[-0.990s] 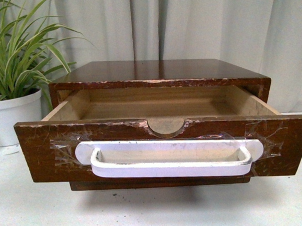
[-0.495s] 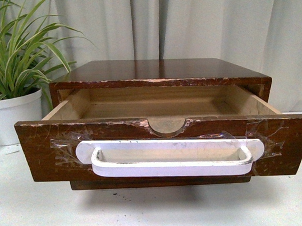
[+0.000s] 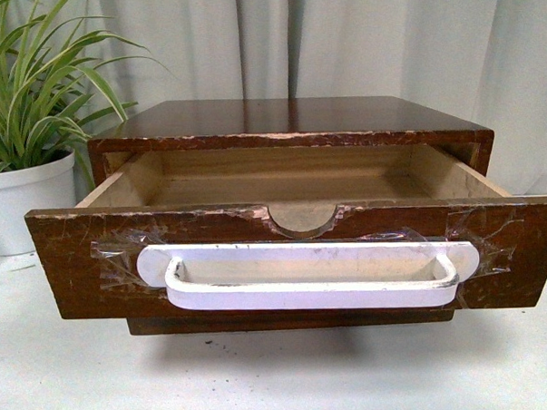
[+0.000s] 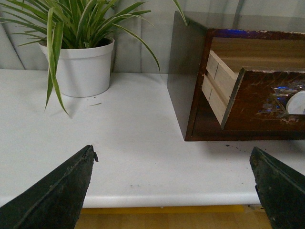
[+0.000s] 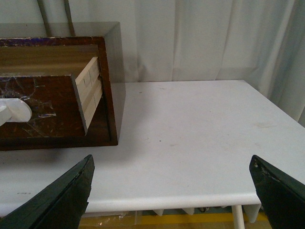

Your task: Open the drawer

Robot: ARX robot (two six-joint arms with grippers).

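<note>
The dark brown wooden drawer, scuffed and scratched across its front, is seen pulled well out of its glossy dark wooden cabinet on the matte white bench. Its pale, bare-wood interior is exposed behind a half-round notch in the rim. A long white bar handle is fixed on with wrinkled clear tape. The left tool and right tool are spread wide, gripping nothing, near the bench edge. A spiky green plant in a smooth white pot is placed beside the cabinet.
</note>
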